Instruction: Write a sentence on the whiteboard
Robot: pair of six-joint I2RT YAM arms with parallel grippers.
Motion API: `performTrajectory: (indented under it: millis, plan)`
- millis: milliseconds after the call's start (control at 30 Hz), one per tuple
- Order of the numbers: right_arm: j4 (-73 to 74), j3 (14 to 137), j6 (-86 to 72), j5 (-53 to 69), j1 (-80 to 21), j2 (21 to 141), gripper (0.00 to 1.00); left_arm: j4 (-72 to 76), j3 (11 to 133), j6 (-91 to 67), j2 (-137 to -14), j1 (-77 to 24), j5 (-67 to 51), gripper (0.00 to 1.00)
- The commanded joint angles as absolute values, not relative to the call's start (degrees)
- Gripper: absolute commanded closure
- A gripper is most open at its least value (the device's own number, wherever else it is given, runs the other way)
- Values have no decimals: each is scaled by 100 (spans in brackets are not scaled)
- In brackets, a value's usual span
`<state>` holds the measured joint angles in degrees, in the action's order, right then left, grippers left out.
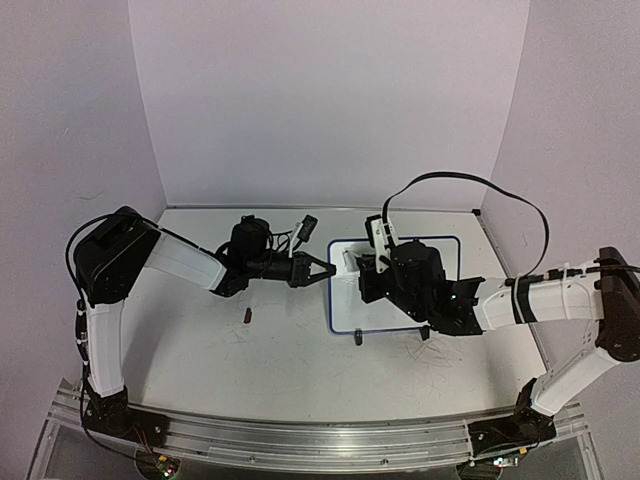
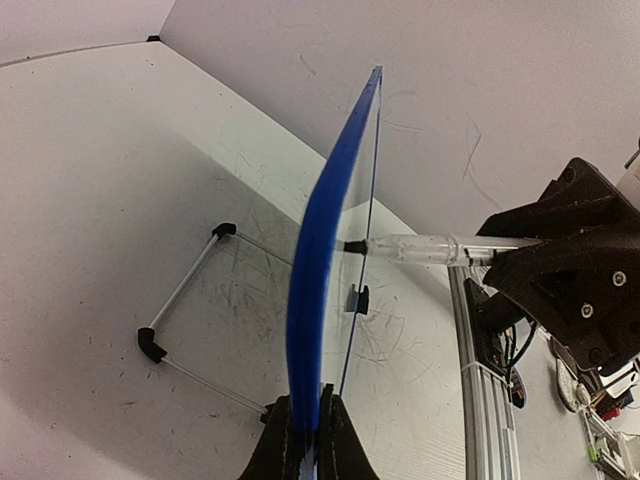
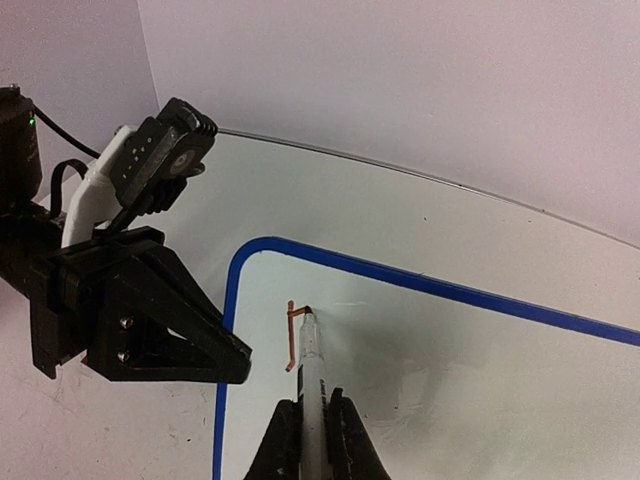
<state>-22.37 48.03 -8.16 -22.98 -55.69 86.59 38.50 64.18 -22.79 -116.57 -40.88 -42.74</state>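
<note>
Top view. Board (image 1: 340,308) stands on the desk (image 1: 200,350), right of centre, long side running left to right. Left end effector (image 1: 325,270) meets the board's left edge. Right end effector (image 1: 362,263) hangs over the board's left part; its grip is hidden from here. A small dark object (image 1: 248,316) lies on the desk, left of the board and apart from it.

Left wrist view. Board (image 2: 315,250) seen edge-on, blue frame toward the lens. Left end effector (image 2: 305,445) is clenched on that frame, one finger each side. A wire stand (image 2: 185,285) with black tips juts from one face. On the other face, the marker (image 2: 430,248) comes in from the right end effector (image 2: 505,262), dark tip touching the surface.

Right wrist view. Right end effector (image 3: 312,432) is clenched on the marker (image 3: 312,360). Tip sits on the board (image 3: 450,380) near its upper left corner. A short brownish stroke (image 3: 291,335) lies just left of the tip. Left end effector (image 3: 225,352) touches the left frame.
</note>
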Motion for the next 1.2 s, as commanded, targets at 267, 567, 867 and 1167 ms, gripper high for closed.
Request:
performTrajectory:
  millis: [267, 567, 867, 1167]
  plan:
    - [-2108, 4588, -1092, -2554, -5546, 8385, 100, 3140, 6505, -2196, -11691, -4113, -3890, 100]
    - [-2148, 4560, -1151, -2290, -5574, 8513, 100, 3102, 6576, -2224, -11681, -4113, -3911, 100]
    - [-2294, 4746, -1108, -2098, -5587, 8753, 100, 3084, 6556, -2214, -11638, -4113, -3901, 100]
    - [-2320, 4734, -1146, -2359, -5596, 8702, 100, 3066, 6524, -2181, -11619, -4114, -3882, 100]
